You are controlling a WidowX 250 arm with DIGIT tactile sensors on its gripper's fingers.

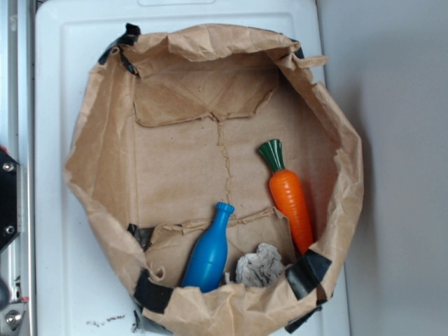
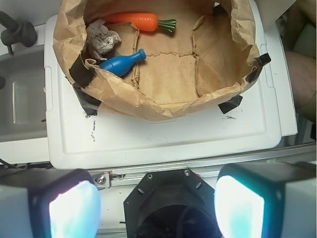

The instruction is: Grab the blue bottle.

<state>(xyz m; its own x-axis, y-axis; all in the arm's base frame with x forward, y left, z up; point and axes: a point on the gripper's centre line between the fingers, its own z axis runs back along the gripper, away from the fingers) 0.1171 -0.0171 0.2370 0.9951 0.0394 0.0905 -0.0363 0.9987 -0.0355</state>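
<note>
Lying on its side at the lower middle of the exterior frame, the blue bottle [image 1: 208, 256] rests against the paper bag's [image 1: 105, 140] near wall, cap pointing up-frame, just beside a crumpled wad [image 1: 257, 267]. It looks light, stiff and glossy, so probably slippery; the fatter body seems the safest hold. An orange carrot [image 1: 292, 199] lies right of it. The bag sits on a white tray [image 2: 163, 139]. The gripper [image 2: 157, 208], in the wrist view, stands wide and empty, well apart.

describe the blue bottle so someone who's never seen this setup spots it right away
Look inside the brown paper bag lying open on the white lid. Against its taped edge lies the bottle, beside a grey paper wad with a carrot past that. It is the only blue, glossy thing there, with a narrow neck.
</note>
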